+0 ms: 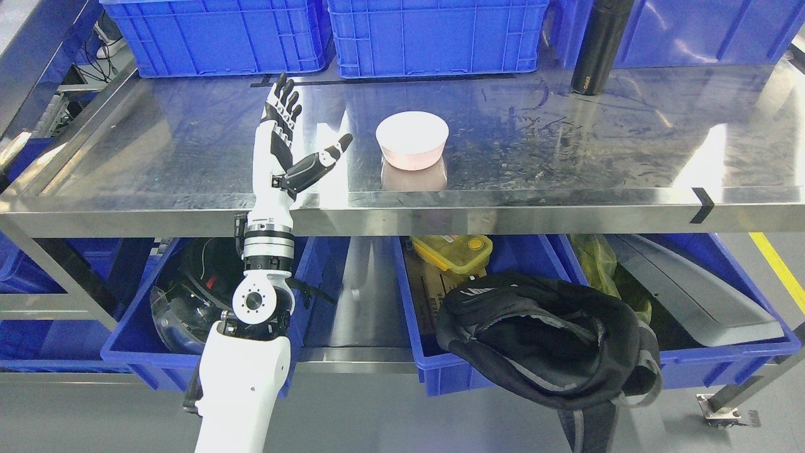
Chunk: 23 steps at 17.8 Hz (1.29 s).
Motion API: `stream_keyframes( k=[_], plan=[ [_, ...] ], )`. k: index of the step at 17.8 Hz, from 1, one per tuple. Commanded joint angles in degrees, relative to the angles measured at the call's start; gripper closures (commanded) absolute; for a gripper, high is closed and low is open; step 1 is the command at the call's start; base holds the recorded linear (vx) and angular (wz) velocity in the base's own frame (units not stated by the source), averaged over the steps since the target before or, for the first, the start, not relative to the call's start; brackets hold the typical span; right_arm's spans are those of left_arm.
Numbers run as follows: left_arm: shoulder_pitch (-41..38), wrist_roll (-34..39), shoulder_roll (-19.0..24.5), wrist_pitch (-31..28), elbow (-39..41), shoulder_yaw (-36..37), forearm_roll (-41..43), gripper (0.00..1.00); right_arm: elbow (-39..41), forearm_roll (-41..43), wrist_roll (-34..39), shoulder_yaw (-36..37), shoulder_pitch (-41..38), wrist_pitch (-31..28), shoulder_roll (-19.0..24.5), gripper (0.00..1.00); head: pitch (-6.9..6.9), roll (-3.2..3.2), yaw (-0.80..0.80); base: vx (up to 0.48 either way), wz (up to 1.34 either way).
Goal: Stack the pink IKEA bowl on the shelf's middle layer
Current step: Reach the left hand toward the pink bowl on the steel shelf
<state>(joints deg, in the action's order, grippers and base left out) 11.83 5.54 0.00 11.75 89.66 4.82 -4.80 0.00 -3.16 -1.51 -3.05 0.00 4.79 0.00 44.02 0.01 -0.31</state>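
Steel shelf (pixel 566 151), pink bowl (pixel 412 139) (upside down) beside black bottle (pixel 600 47).

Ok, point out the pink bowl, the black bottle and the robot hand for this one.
pink bowl (pixel 412 139), head view, on its white inside.
black bottle (pixel 597 47), head view, mid-body.
left robot hand (pixel 281 141), head view, on the palm, fingers spread.

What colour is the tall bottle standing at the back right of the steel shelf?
Black: the tall cylindrical bottle is matte black all over, seen best in the head view.
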Motion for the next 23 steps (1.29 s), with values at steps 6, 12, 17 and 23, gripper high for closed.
stream_keyframes(
  k=[6, 12, 17, 23],
  plan=[
    [5.5, -6.9, 5.3, -2.9, -0.1, -4.9, 6.3, 0.00, 1.0, 0.0, 0.0, 0.0, -1.3, 0.0, -1.0, 0.00, 0.00, 0.00, 0.00, 0.000, 0.00],
    [17.8, -32.4, 22.5, -4.2, 1.0, -2.4, 21.4, 0.00, 1.0, 0.0, 0.0, 0.0, -1.3, 0.0, -1.0, 0.00, 0.00, 0.00, 0.00, 0.000, 0.00],
    [23.6, -45.0, 32.1, -4.3, 2.9, 9.7, 33.5, 0.01, 1.0, 0.0, 0.0, 0.0, -1.3, 0.0, -1.0, 0.00, 0.00, 0.00, 0.00, 0.000, 0.00],
    [26.7, -55.8, 23.0, -4.3, 2.2, 17.2, 51.2, 0.01, 1.0, 0.0, 0.0, 0.0, -1.3, 0.0, -1.0, 0.00, 0.00, 0.00, 0.00, 0.000, 0.00]
  ],
)
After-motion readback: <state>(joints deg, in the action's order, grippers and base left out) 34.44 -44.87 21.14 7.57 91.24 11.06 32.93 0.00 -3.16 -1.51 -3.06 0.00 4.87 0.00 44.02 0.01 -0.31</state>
